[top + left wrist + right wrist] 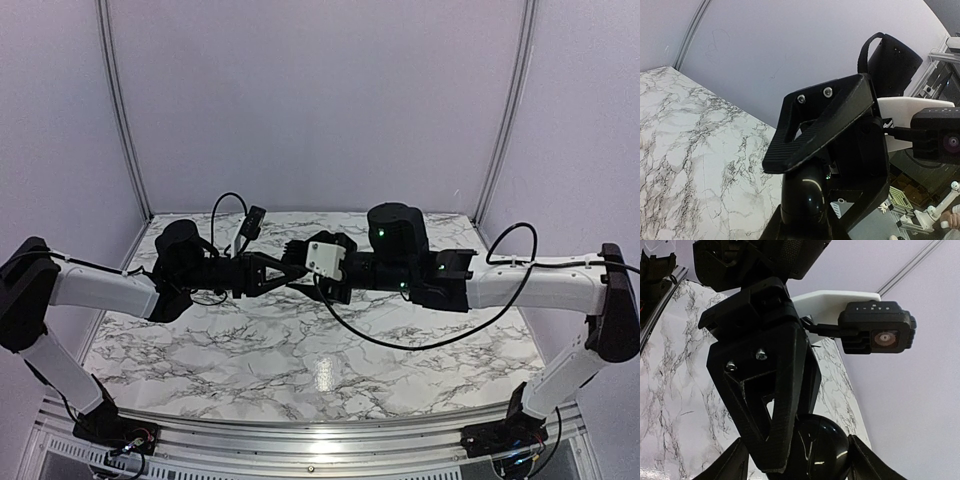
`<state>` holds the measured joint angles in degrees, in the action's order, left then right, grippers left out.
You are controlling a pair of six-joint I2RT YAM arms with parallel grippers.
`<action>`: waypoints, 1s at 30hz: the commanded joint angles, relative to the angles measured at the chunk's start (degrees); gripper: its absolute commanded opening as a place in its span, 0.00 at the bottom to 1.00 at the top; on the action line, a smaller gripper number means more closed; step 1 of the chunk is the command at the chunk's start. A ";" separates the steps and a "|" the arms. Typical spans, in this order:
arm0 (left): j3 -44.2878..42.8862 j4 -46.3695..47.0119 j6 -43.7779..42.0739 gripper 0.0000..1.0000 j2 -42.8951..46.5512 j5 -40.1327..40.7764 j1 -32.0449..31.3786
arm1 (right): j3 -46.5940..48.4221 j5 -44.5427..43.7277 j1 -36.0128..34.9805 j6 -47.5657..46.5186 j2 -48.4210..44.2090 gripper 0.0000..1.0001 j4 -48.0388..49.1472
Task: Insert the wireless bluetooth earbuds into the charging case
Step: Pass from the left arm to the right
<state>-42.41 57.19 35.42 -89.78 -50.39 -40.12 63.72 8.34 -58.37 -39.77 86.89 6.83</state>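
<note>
Above the marble table [250, 350], toward its far edge, the left gripper [285, 272] is clamped on a glossy black charging case [822, 445]. The right gripper [300, 254] meets it with jaws apart, flanking that case.

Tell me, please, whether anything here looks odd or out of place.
Nothing looks spilled or damaged. One oddity: the left claw and right claw crowd together in mid-air around a glossy black object, and no earbuds show anywhere.

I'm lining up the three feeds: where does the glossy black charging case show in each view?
Top external: not visible, hidden between left gripper and right gripper.
Left wrist: charging case bottom centre.
Right wrist: bottom, right of centre.
Shared landmark: marble table, in all three.
</note>
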 commanded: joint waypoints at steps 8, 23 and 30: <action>-1.80 1.77 -0.07 0.06 0.12 -1.63 -0.31 | 2.49 -7.03 -1.39 -4.42 1.09 0.64 -0.64; -1.51 1.79 -0.26 0.25 0.11 -1.03 -0.16 | 0.61 -11.38 -2.32 -5.57 -0.05 0.49 2.47; 0.56 1.70 -1.10 0.49 2.37 3.16 2.66 | 1.23 -7.27 -0.60 0.45 0.20 0.41 2.86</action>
<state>-42.92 57.58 34.94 -89.73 -49.50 -39.38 63.92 -0.95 -60.12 -43.68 87.20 6.94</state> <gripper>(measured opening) 0.436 0.516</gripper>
